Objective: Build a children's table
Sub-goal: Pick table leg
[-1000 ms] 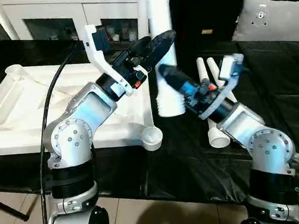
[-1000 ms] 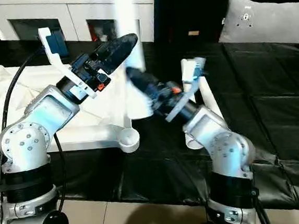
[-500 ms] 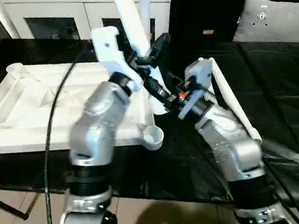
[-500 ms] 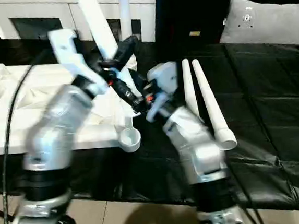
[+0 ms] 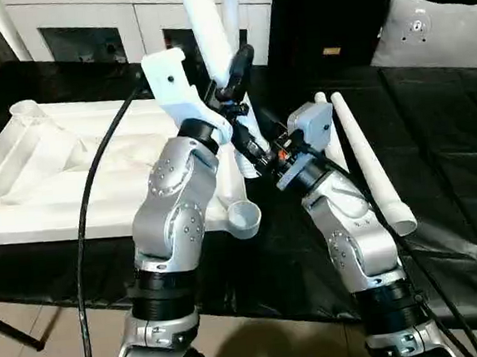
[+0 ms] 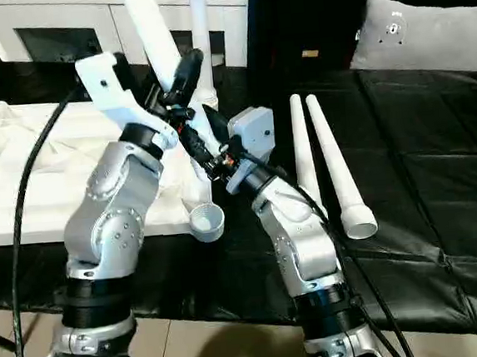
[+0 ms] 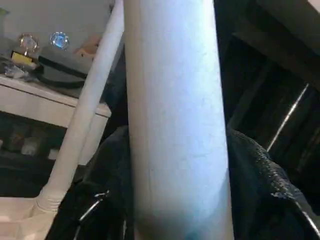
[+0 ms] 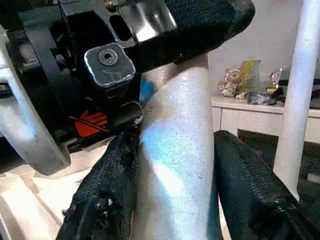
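The white tabletop (image 5: 46, 174) lies underside up on the black work surface, a round socket (image 5: 244, 217) at its near right corner. One white leg (image 5: 229, 8) stands upright at its far right corner. A second leg (image 5: 207, 27) leans with its top toward the left and its lower end above the near corner. My left gripper (image 5: 236, 72) is closing on it higher up, with black fingers (image 7: 107, 200) on both sides of the leg (image 7: 175, 125). My right gripper (image 5: 253, 150) is shut on the leg (image 8: 175, 165) lower down.
Two more white legs (image 5: 369, 167) lie side by side on the black cover to the right. A white cabinet (image 5: 116, 26) stands behind the table and a grey cushion (image 5: 443, 31) lies at the far right. A black cable (image 5: 87, 217) hangs along my left arm.
The leg has tipped from hanging upright to leaning left. My left gripper, open beside it a second ago, is closing around it. Both arms have swung in toward the near corner.
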Tool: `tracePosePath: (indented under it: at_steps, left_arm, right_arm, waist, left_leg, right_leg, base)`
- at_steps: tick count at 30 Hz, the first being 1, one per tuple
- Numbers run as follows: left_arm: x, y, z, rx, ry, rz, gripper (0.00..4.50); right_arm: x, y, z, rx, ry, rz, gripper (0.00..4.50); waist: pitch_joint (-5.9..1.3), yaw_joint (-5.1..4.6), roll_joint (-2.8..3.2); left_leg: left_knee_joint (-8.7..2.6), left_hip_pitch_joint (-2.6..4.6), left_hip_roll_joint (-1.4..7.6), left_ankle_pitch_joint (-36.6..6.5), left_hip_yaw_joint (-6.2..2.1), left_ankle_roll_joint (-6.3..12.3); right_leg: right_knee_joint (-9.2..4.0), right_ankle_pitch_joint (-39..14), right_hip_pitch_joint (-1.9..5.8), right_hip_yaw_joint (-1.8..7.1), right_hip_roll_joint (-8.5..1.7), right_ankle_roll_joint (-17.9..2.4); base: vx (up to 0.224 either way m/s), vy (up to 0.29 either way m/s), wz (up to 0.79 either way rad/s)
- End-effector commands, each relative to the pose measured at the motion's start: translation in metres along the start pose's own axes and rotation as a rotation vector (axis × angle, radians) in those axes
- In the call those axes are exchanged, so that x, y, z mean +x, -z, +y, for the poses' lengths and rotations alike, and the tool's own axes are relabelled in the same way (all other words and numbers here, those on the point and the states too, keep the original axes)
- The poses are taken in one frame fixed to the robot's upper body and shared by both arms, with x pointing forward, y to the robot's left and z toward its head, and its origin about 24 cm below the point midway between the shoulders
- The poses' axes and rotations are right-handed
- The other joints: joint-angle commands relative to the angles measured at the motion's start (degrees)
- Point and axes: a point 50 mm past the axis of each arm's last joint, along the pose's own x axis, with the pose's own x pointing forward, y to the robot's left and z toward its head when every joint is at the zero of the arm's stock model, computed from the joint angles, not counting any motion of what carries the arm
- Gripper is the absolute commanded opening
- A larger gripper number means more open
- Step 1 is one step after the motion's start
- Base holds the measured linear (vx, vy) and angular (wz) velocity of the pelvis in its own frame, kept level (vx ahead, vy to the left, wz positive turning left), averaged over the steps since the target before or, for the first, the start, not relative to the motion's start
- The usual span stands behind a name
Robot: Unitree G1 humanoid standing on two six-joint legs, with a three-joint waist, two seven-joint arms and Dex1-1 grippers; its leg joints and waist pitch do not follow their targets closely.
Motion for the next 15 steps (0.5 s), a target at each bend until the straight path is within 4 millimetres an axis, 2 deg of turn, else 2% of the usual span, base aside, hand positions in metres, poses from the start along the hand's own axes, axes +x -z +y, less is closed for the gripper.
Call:
tracePosePath:
  at_steps: [1, 8, 9, 10, 11, 12, 13, 15]
  left_arm:
    - [0.0003, 0.0051, 0.0006, -0.008, -0.017, 0.015, 2.22]
    - [-0.0007, 0.0052, 0.0022, -0.017, -0.03, 0.009, 1.92]
    - [-0.0006, 0.0052, 0.003, -0.017, -0.034, 0.01, 1.91]
    - [-0.0004, 0.0053, 0.0036, -0.016, -0.038, 0.012, 1.91]
    - [0.0001, 0.0056, 0.0049, -0.012, -0.043, 0.019, 1.91]
    - [0.0003, 0.0057, 0.0055, -0.01, -0.045, 0.021, 1.91]
    - [0.001, 0.0055, 0.0069, -0.008, -0.048, 0.023, 1.9]
    - [0.0019, 0.0048, 0.0095, -0.006, -0.053, 0.023, 1.9]
  right_arm:
    - [0.0036, -0.0037, 0.0019, -0.018, -0.018, -0.027, 1.88]
    - [0.0046, -0.0015, 0.0024, -0.025, -0.02, -0.03, 1.88]
    - [0.0045, -0.0011, 0.0025, -0.022, -0.023, -0.027, 1.88]
    - [0.0043, -0.0004, 0.0024, -0.022, -0.023, -0.022, 2.23]
    - [0.0036, 0.0008, 0.0018, -0.022, -0.02, -0.011, 2.44]
    - [0.0034, 0.0015, 0.0014, -0.022, -0.018, -0.007, 2.58]
    - [0.0028, 0.0028, 0.0003, -0.024, -0.014, 0.003, 2.58]
    - [0.0018, 0.0052, -0.0009, -0.011, -0.012, 0.021, 2.77]
  waist:
    - [-4.0, -0.07, -0.82]
    - [-3.94, -0.07, -0.69]
    - [-3.94, -0.05, -0.46]
    - [-3.97, -0.1, -0.59]
    - [-3.99, -0.13, -0.28]
    - [-3.99, -0.14, -0.43]
    - [-4.01, -0.07, 0.01]
    - [-4.0, -0.22, -0.14]
  left_leg:
    - [-3.48, -0.35, 1.1, -1.93, 1.06, 2.06]
    - [-3.52, -0.33, 1.14, -2.54, 1.03, 2.1]
    - [-3.53, -0.3, 1.15, -2.67, 1.0, 2.02]
    - [-3.53, -0.28, 1.15, -2.77, 1.01, 2.01]
    - [-3.5, -0.28, 1.14, -2.83, 0.98, 1.84]
    - [-3.48, -0.33, 1.11, -2.81, 1.0, 1.82]
    - [-3.48, -0.28, 1.06, -2.59, 0.93, 1.63]
    - [-3.5, -0.24, 0.98, -3.21, 0.98, 1.44]
  right_leg:
    - [-3.57, 1.19, 3.89, 1.7, -3.11, -9.45]
    - [-3.62, 0.43, 3.78, 1.68, -3.12, -9.52]
    - [-3.59, 0.36, 3.75, 1.68, -3.11, -9.53]
    - [-3.61, 0.49, 3.78, 1.67, -3.1, -9.49]
    - [-3.64, 0.83, 3.76, 1.68, -3.06, -9.49]
    - [-3.61, 1.08, 3.83, 1.71, -3.06, -9.48]
    - [-3.54, 1.35, 3.79, 1.68, -3.03, -9.49]
    - [-3.67, 1.06, 3.84, 1.66, -2.94, -9.51]
  base:
    - [0.0, 0.0, 0.0]
    - [0.0, 0.0, 0.0]
    - [0.0, 0.0, 0.0]
    - [0.0, 0.0, 0.0]
    - [0.0, 0.0, 0.0]
    - [0.0, 0.0, 0.0]
    - [0.0, 0.0, 0.0]
    - [0.0, 0.0, 0.0]
